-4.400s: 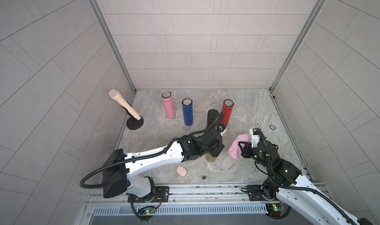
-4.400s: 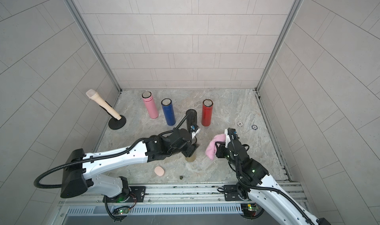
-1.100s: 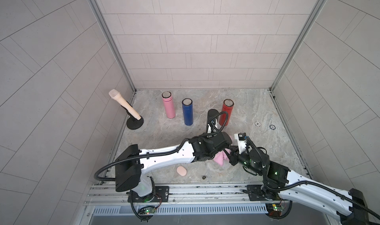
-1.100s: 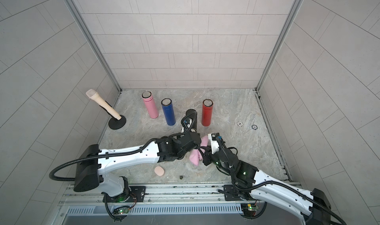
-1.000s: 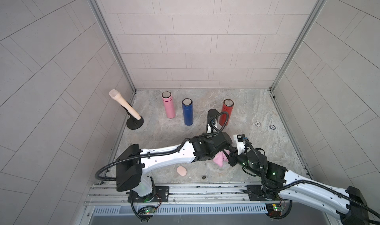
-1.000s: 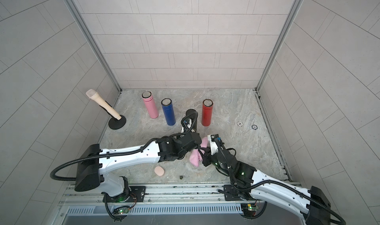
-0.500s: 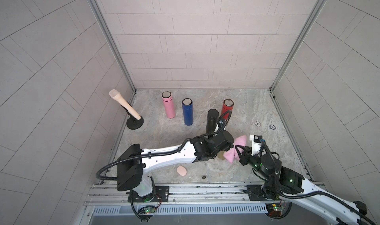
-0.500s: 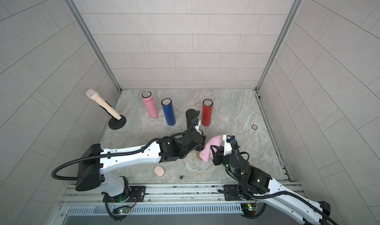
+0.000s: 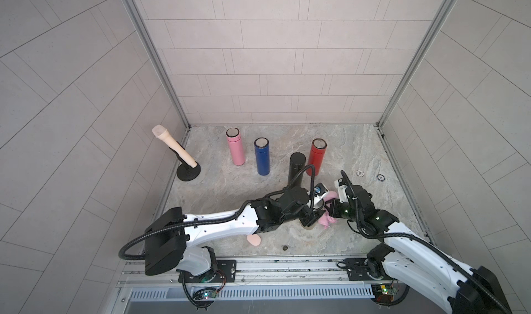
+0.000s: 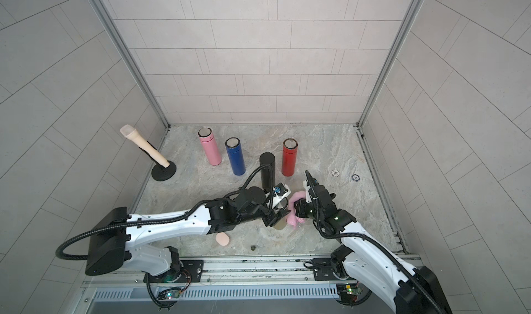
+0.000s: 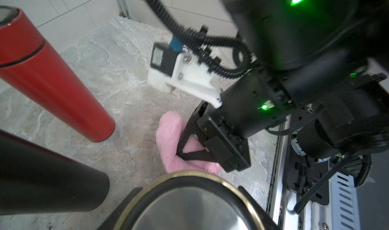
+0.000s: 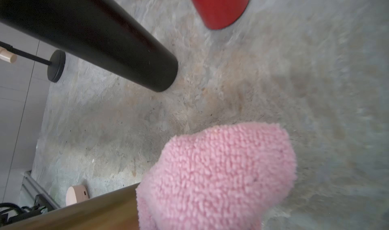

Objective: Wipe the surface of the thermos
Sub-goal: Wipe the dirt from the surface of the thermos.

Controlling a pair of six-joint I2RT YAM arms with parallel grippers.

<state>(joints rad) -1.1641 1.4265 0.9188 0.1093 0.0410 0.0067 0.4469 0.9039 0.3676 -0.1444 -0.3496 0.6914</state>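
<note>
**A:** Where does the bronze thermos (image 10: 280,225) stand?

**B:** Upright near the front of the table (image 9: 224,189), in the left gripper (image 10: 276,217). Its jaws sit on either side of the body below the steel lid and are closed on it.

**A:** And the right gripper (image 11: 180,152)?

**B:** Pinched tight on a fold of the pink cloth (image 12: 221,176), which lies bunched against the thermos's side.

**A:** How do you expect the thermos to handle?

**B:** Stiff, I judge, with a smooth metal wall that is likely slippery. It is tall and narrow, so a sideways push from the cloth could tip or turn it. I cannot tell its weight, since that depends on what is inside. A hold around the body suits it best, firm and low enough to leave most of the wall bare for wiping.

**A:** The cloth?

**B:** Soft and light — a pinch is enough, though it folds up and may meet the wall with only a small patch.

**A:** What lies beyond?

**B:** The black flask (image 9: 296,169) stands just behind and the red flask (image 9: 317,157) beside it — near enough for a wide swipe to knock them. The blue flask (image 9: 262,157) and pink flask (image 9: 235,149) stand farther back.
</note>
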